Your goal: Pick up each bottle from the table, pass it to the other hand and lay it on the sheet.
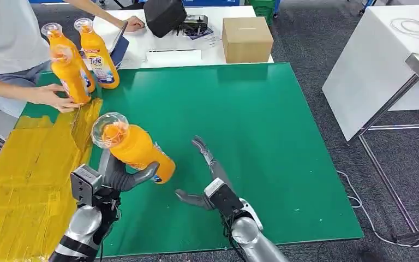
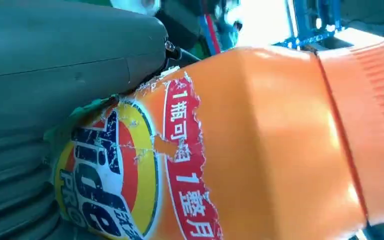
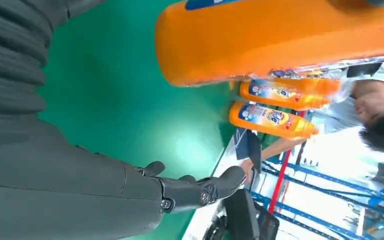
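- Held aloft in the left hand (image 1: 121,176): an orange bottle (image 1: 137,147), tilted, clear cap toward the yellow sheet (image 1: 27,185), base toward the middle of the green surface (image 1: 262,136).
- Wrapped around the lower body of the bottle: the left hand's fingers (image 1: 142,173), thumb and dark fingers closed on the label, seen close in the left wrist view (image 2: 105,175).
- Just beside the bottle's base, palm well above the green surface: the right hand (image 1: 207,183), fingers spread wide, holding nothing; same open pose in the right wrist view (image 3: 190,192).
- Standing upright at the far left corner: three more orange bottles (image 1: 82,60), one steadied by a person's hand (image 1: 52,97).
- Likely stage: bottle now in the hand nearer the sheet, laying-down not yet done.
- Risk of a slip: grip low on a smooth, slanted bottle, the heavier part overhanging the fingers; a quick swing toward the sheet could twist it loose.
- Risk of a roll: round body set on wrinkled yellow sheet near the edge; release with any sideways push could send it off.
- Risk of a knock: person's forearm and standing bottles near the sheet's far end; a wide arc could topple them.
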`<control>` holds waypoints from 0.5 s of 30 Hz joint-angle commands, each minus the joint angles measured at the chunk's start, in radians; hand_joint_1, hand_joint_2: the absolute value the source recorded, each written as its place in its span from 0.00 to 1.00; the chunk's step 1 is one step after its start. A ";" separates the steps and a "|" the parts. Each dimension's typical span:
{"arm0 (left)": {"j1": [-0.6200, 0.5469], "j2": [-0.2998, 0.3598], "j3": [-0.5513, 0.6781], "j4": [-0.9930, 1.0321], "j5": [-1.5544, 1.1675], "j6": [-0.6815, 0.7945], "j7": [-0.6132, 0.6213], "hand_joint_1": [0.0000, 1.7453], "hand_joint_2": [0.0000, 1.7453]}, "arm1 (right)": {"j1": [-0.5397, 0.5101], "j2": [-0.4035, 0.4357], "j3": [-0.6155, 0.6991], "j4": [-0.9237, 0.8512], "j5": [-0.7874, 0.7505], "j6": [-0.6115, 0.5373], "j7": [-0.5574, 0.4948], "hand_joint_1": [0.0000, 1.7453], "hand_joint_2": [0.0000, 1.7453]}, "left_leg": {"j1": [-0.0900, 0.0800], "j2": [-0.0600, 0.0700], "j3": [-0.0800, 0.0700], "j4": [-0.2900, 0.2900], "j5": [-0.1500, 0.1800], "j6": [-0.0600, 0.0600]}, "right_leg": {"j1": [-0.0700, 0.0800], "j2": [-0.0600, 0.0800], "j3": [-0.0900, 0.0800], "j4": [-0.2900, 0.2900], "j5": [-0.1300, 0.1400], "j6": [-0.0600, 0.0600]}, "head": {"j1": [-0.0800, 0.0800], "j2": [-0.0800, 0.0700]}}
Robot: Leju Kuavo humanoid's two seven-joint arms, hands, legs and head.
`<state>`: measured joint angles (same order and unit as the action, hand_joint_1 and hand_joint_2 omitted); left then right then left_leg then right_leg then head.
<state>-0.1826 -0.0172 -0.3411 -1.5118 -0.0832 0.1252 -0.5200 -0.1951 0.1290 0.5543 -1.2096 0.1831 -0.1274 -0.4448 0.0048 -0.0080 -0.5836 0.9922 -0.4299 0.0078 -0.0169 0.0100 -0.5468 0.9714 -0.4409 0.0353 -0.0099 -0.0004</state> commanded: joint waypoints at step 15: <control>-0.356 0.304 0.047 0.628 -1.388 0.375 0.505 1.00 1.00 | 0.165 -0.127 -0.294 -0.444 -0.090 0.050 0.001 0.00 1.00 | 0.001 0.000 0.004 -0.001 0.000 -0.001 | 0.001 -0.002 0.004 -0.001 -0.001 -0.002 | 0.000 0.000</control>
<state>-0.4668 0.2171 -0.2628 -1.1633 -1.4775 0.5477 -0.0133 -0.0542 0.0301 0.3608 -1.5942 0.1110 -0.0965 -0.4501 0.0050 -0.0075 -0.5836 0.9923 -0.4290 0.0072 -0.0168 0.0103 -0.5473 0.9718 -0.4406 0.0352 -0.0099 -0.0004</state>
